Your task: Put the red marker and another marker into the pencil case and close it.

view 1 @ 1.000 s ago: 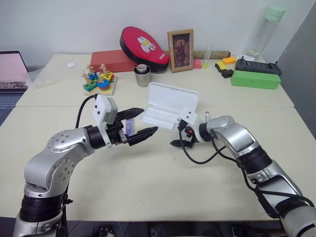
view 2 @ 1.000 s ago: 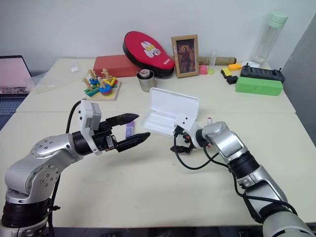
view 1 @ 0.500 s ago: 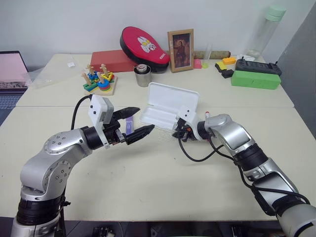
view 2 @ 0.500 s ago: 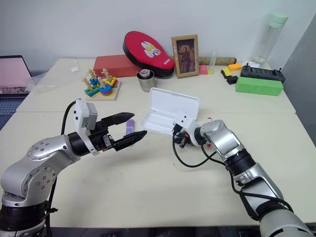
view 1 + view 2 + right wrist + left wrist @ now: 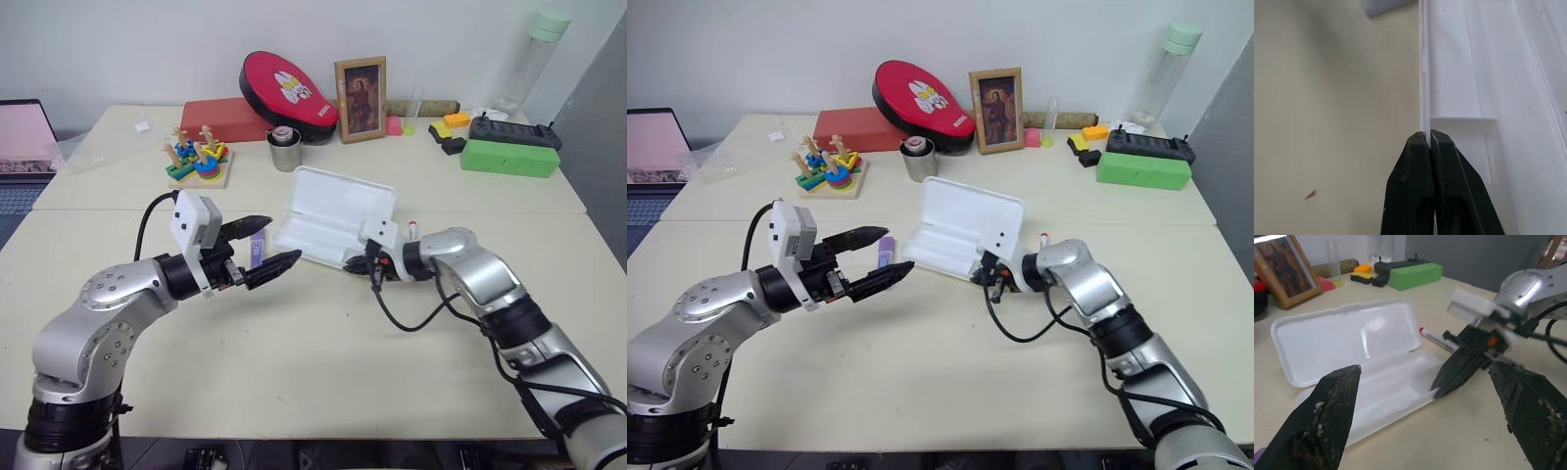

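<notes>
Two markers lie outside the open pencil case [image 5: 328, 227] mid-desk; your right hand [image 5: 985, 275] has just pinched shut on its front rim, pulling it round, while the left hand [image 5: 263, 246] waits spread.

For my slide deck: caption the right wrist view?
Right end effector shut on the open pencil case wall.

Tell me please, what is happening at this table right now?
A two-armed robot is repositioning a white pencil case, which lies open on the table. The right gripper has its jaws shut on the front wall of the case's tray. The left gripper hovers open to the case's left, above the purple marker. The red marker lies on the table beside the case. Neither marker is inside yet.
</notes>
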### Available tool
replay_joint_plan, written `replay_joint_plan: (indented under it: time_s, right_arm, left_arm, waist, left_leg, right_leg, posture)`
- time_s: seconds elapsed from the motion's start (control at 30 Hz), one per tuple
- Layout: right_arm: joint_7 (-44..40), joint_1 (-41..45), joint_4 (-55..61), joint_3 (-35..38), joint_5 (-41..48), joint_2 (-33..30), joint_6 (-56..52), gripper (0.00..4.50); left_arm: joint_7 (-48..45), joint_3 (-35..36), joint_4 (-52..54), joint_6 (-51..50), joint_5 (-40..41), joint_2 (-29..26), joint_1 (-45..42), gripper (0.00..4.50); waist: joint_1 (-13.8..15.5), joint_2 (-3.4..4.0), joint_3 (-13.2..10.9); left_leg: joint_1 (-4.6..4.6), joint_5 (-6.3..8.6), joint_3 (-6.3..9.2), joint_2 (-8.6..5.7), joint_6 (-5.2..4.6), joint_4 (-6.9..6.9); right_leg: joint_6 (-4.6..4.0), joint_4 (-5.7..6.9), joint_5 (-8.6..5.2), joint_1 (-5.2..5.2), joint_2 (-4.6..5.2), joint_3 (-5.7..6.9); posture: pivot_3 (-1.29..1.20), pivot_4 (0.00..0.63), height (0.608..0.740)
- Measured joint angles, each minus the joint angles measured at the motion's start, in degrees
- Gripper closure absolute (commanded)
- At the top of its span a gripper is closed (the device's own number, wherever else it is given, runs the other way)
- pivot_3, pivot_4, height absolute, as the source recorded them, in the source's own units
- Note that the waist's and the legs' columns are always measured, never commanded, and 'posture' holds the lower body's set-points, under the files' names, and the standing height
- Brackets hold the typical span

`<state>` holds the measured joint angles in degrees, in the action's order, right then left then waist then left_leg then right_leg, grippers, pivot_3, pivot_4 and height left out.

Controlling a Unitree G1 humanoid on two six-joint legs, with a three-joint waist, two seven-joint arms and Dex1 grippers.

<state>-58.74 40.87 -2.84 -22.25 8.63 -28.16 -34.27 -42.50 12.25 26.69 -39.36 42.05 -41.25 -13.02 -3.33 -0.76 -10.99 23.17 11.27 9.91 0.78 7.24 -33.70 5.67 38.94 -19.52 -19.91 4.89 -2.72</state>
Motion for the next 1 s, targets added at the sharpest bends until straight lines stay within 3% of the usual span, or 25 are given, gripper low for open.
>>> replay_joint_plan:
  time_s: [0.43, 1.0]
  right_arm:
    - [-8.3, -7.6, 10.9, 0.5, 1.6, -8.4, 4.7, 4.45]
    - [-8.4, -11.2, 14.4, -4.5, -0.8, -8.7, 3.1, 4.45]
  left_arm:
    - [-3.8, 7.4, 6.1, -3.1, 5.4, -6.6, 13.0, 0.0]
    - [-0.7, 8.2, 8.9, -4.7, 8.4, -6.8, 12.6, 0.0]
  waist:
    - [0.1, 0.0, 0.0]
    - [0.2, -0.01, 0.0]
  left_leg:
    - [0.02, 0.01, -0.02, 0.0, -0.01, 0.0]
    - [0.05, 0.0, -0.02, 0.0, 0.0, 0.0]
  right_leg:
    - [-0.01, 0.01, 0.0, -0.05, 0.0, -0.03]
    - [-0.01, 0.0, 0.0, -0.06, 0.0, -0.02]
  posture:
    - [0.0, 0.15, 0.74]
    - [0.0, 0.15, 0.74]
